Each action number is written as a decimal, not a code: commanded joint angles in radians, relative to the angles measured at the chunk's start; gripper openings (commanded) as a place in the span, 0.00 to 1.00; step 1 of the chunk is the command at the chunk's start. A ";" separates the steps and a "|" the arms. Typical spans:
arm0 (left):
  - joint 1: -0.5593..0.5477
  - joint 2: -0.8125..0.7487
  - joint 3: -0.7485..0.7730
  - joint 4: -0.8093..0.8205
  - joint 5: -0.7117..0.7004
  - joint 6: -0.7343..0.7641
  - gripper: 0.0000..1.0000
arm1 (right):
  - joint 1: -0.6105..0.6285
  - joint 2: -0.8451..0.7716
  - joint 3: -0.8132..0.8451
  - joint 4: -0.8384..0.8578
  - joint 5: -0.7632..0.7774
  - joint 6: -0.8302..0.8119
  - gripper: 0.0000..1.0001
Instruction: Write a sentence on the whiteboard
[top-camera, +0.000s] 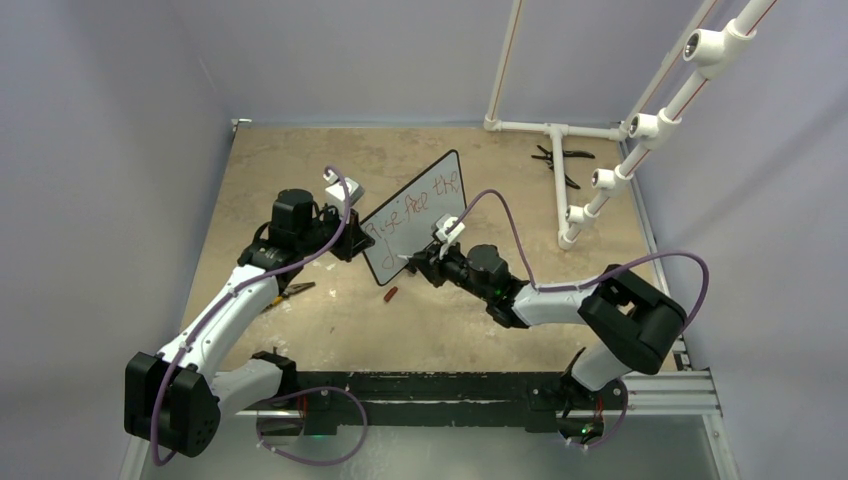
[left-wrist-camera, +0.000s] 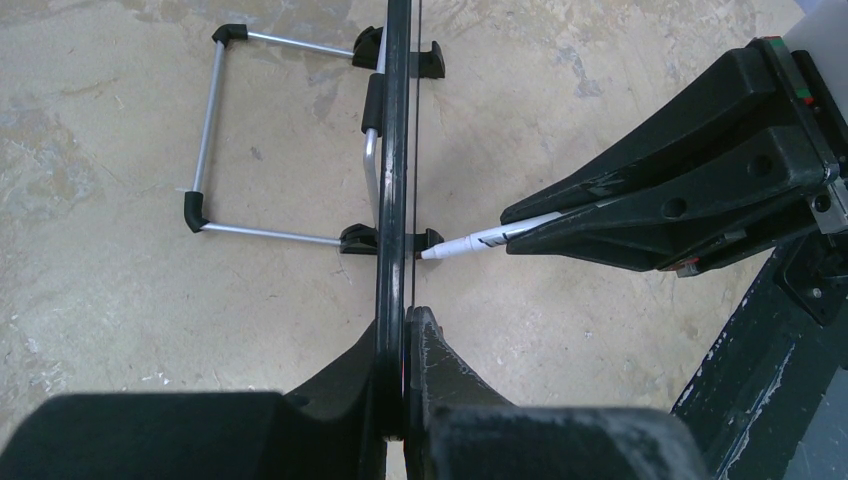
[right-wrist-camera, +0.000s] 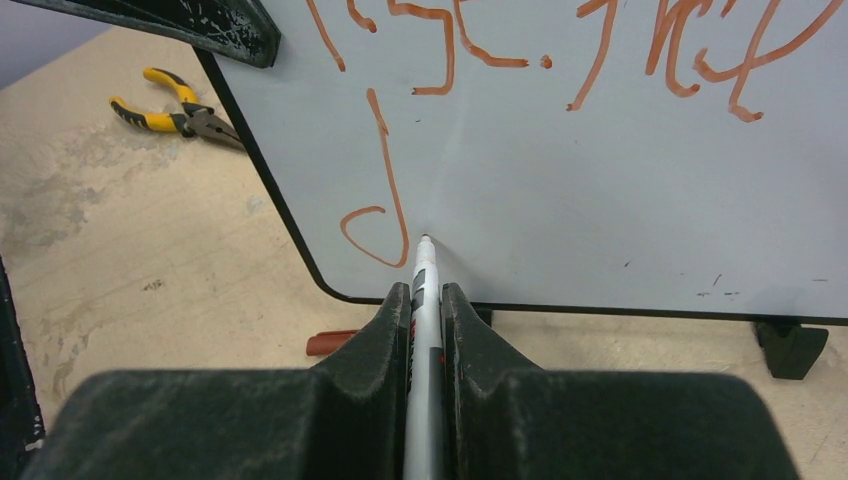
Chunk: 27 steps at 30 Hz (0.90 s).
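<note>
The whiteboard (top-camera: 425, 222) stands upright on small black feet in the middle of the table, turned at an angle. My left gripper (top-camera: 352, 238) is shut on its left edge; in the left wrist view the board shows edge-on (left-wrist-camera: 395, 150) between the fingers (left-wrist-camera: 440, 360). The sentence (top-camera: 412, 205) is in red: one line of words (right-wrist-camera: 450, 50) and a single letter "d" (right-wrist-camera: 375, 215) below it. My right gripper (right-wrist-camera: 426, 295) is shut on a white marker (right-wrist-camera: 424, 300). The marker's tip touches the board (right-wrist-camera: 600, 180) just right of the "d". The marker also shows in the left wrist view (left-wrist-camera: 480, 241).
A red marker cap (top-camera: 391, 294) lies on the table below the board's near corner. Yellow-handled pliers (top-camera: 290, 292) lie near the left arm. Black pliers (top-camera: 560, 160) and a white PVC pipe frame (top-camera: 600, 130) stand at the back right. Grey walls enclose the table.
</note>
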<state>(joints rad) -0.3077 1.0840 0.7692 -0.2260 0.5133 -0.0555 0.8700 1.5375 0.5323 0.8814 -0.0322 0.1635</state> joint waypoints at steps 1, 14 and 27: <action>-0.001 -0.024 0.010 0.006 0.027 0.009 0.00 | -0.002 -0.005 0.003 0.046 0.011 0.014 0.00; -0.001 -0.027 0.009 0.007 0.026 0.009 0.00 | 0.000 -0.009 0.010 0.090 -0.035 0.027 0.00; -0.001 -0.025 0.008 0.008 0.028 0.009 0.00 | 0.000 0.041 0.035 0.050 0.013 0.033 0.00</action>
<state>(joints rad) -0.3077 1.0824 0.7692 -0.2264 0.5133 -0.0555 0.8703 1.5574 0.5327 0.9272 -0.0494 0.1844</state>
